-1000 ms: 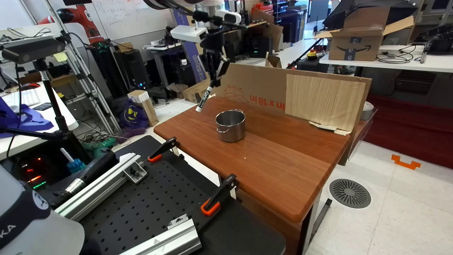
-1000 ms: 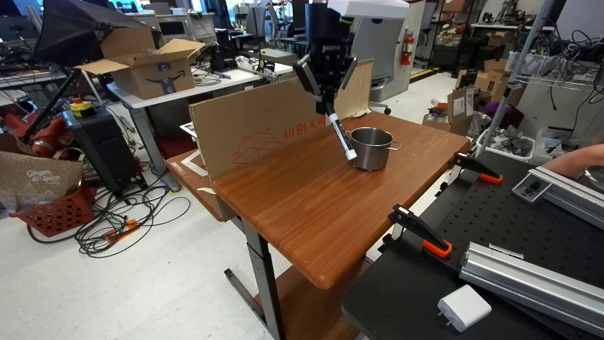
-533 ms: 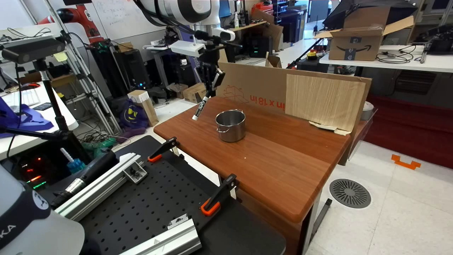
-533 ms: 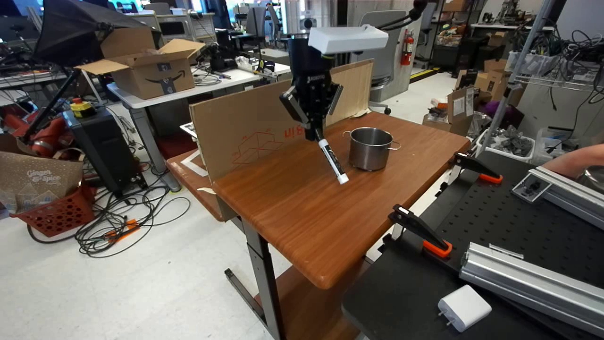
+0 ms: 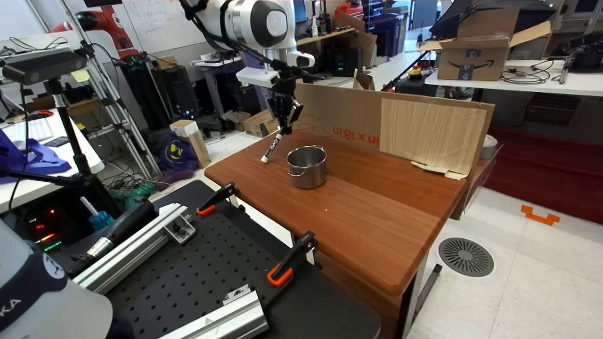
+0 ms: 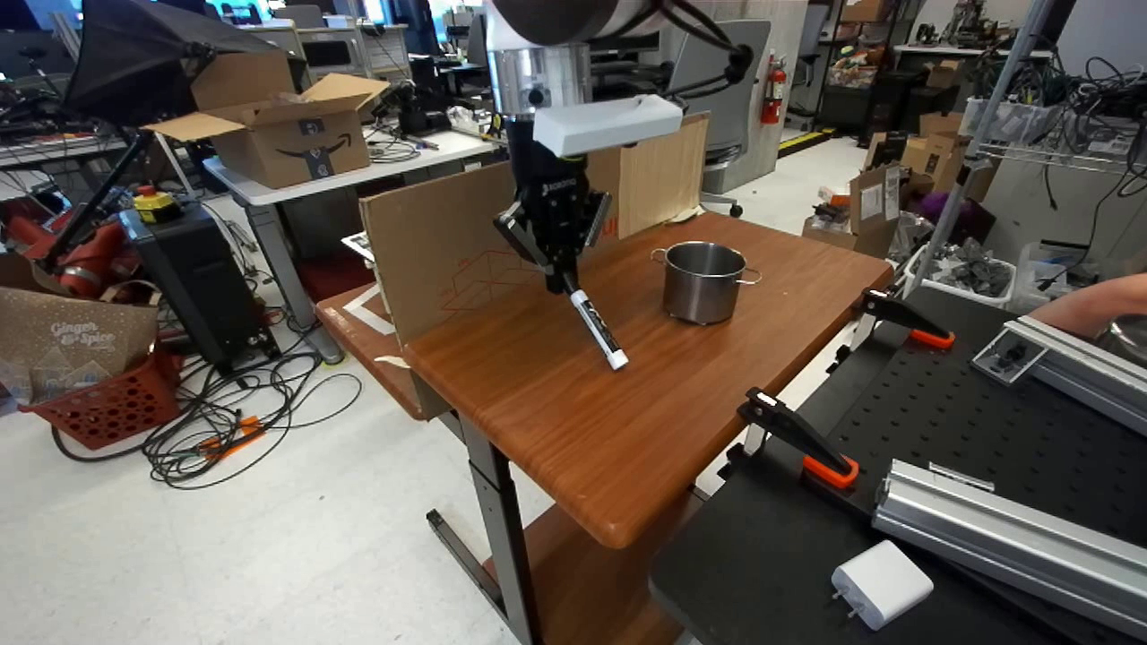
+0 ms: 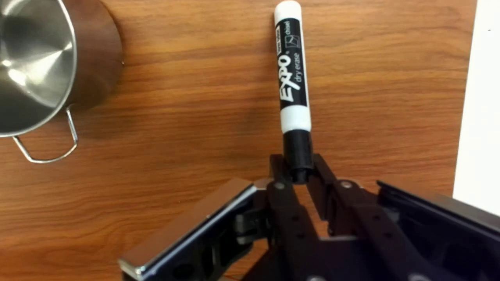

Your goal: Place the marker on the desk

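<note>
The marker is a white pen with a black label and a black cap. It shows in both exterior views (image 5: 271, 149) (image 6: 598, 327) and in the wrist view (image 7: 293, 74). My gripper (image 7: 299, 164) is shut on the marker's black cap end. The gripper also shows in both exterior views (image 5: 284, 129) (image 6: 563, 279). The marker points down at a slant, white end lowest, over the reddish-brown desk (image 6: 556, 430). I cannot tell whether the white end touches the desk. The desk also shows in the wrist view (image 7: 187, 97).
A grey metal pot (image 6: 702, 291) with wire handles stands on the desk beside the marker. It also shows in the wrist view (image 7: 97, 54). A cardboard panel (image 5: 348, 113) stands along one desk edge. Clamps (image 6: 797, 434) and a black perforated board (image 5: 202, 263) border the opposite edge.
My gripper has come down toward the desk and moved sideways away from the pot, with the marker still held. The pot has not moved.
</note>
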You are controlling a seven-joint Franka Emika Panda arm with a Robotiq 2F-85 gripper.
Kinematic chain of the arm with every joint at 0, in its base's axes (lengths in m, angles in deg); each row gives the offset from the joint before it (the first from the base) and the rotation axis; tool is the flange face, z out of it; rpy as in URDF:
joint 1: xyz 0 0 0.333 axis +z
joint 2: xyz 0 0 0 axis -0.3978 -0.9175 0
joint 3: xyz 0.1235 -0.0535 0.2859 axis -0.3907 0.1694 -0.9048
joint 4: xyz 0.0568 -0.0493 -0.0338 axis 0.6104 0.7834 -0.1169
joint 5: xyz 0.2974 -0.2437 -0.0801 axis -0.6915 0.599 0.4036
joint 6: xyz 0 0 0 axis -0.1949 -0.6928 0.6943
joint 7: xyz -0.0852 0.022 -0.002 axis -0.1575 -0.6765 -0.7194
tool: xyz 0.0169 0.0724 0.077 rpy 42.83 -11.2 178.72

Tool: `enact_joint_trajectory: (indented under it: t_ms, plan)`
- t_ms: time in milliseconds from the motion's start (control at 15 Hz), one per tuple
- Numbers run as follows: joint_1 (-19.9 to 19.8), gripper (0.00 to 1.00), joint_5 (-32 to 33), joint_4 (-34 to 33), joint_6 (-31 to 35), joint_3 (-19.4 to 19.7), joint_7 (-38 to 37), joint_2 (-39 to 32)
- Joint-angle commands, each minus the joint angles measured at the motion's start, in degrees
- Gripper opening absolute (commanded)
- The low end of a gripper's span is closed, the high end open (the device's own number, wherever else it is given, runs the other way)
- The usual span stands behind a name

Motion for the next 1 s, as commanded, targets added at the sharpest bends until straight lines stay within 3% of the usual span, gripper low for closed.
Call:
enact_joint_trajectory:
  t_ms: [0,733,800,933]
  plan:
    - [2.0,0.05,1.9,-5.4,-1.1,1.9,-2.4,-4.6]
    - [4.9,0.05,4.6,-14.4,-3.6,5.4,-6.6,-13.8]
    - [5.2,0.44,4.8,-14.6,-3.9,5.6,-7.0,-13.9]
    - [5.5,0.44,5.2,-15.2,-4.7,5.8,-7.7,-14.1]
